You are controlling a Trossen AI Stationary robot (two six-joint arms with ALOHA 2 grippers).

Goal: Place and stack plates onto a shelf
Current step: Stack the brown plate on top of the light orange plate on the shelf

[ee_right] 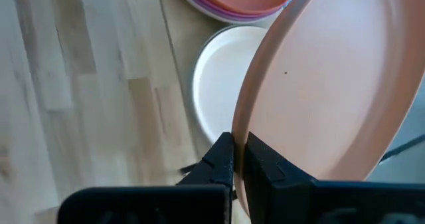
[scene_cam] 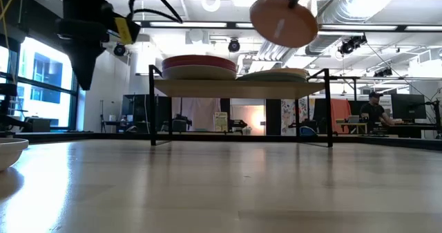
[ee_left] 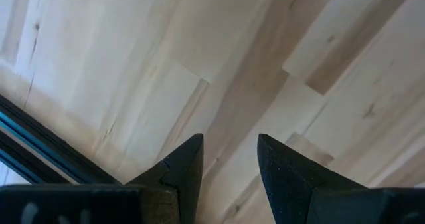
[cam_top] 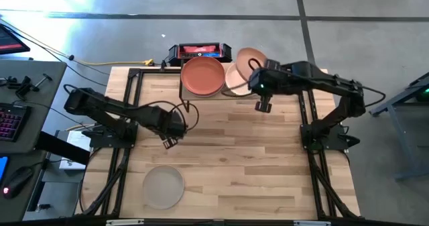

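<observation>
while the left jaws (cam_top: 169, 143) hang released over bare surface (cam_top: 228, 159), one grey plate (cam_top: 163, 187) waits near them; further right, two stacks already fill the shelf (scene_cam: 238, 88), and the right jaws (ee_right: 239, 159) grasp a peach plate (ee_right: 332, 91) by its rim above the right stack.

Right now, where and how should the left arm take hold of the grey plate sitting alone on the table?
Grip the grey plate by its raised rim. It lies flat and alone, so come from above, one finger inside and one outside. The open left pincer hovers nearby.
</observation>
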